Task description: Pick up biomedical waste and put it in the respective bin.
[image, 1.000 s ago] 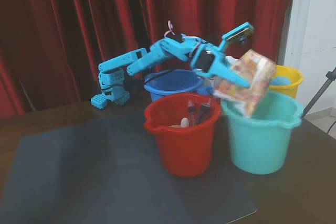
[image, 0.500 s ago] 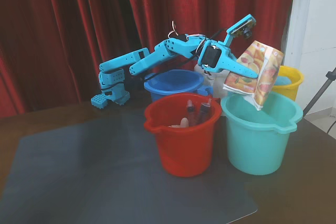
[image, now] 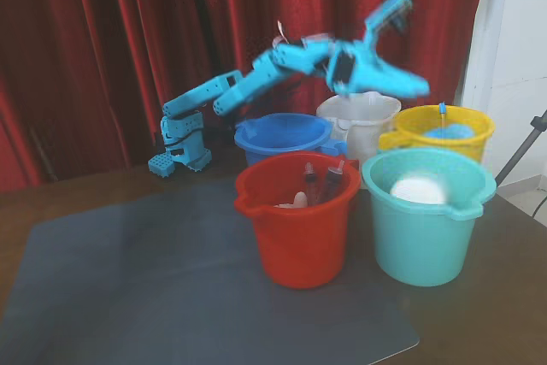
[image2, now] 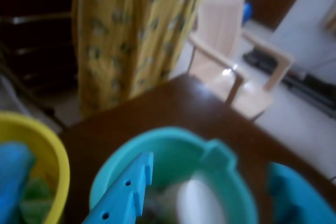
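My blue gripper hangs in the air above the white bucket and the teal bucket, blurred by motion. Its jaws stand apart with nothing between them. In the wrist view the gripper looks down into the teal bucket, where a white round item lies. That white item also shows in the fixed view. The red bucket holds dark-capped tubes. The yellow bucket holds blue material.
A blue bucket stands behind the red one. All buckets sit at the right of a grey mat on a brown table. A red curtain hangs behind. In the wrist view a chair stands beyond the table edge.
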Action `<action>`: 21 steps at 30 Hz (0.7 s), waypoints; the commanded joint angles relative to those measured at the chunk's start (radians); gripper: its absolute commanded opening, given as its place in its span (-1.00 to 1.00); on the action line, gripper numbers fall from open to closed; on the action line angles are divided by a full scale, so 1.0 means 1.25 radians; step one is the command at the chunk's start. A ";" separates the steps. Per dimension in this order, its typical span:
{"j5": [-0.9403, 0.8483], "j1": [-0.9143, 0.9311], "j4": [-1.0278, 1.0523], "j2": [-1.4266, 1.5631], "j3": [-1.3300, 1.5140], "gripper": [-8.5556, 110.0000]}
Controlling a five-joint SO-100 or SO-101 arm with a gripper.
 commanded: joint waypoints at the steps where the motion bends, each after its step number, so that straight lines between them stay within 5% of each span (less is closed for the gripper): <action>1: -0.002 0.007 0.039 0.098 -0.088 -0.42; 6: -0.157 0.029 0.557 0.225 -0.295 -0.70; 10: -0.529 0.155 1.015 0.399 -0.335 -0.86; 13: -0.895 0.244 1.008 0.612 -0.083 -0.86; 16: -0.930 0.299 1.000 0.909 0.337 -0.86; 21: -0.944 0.443 0.735 1.395 1.160 -0.86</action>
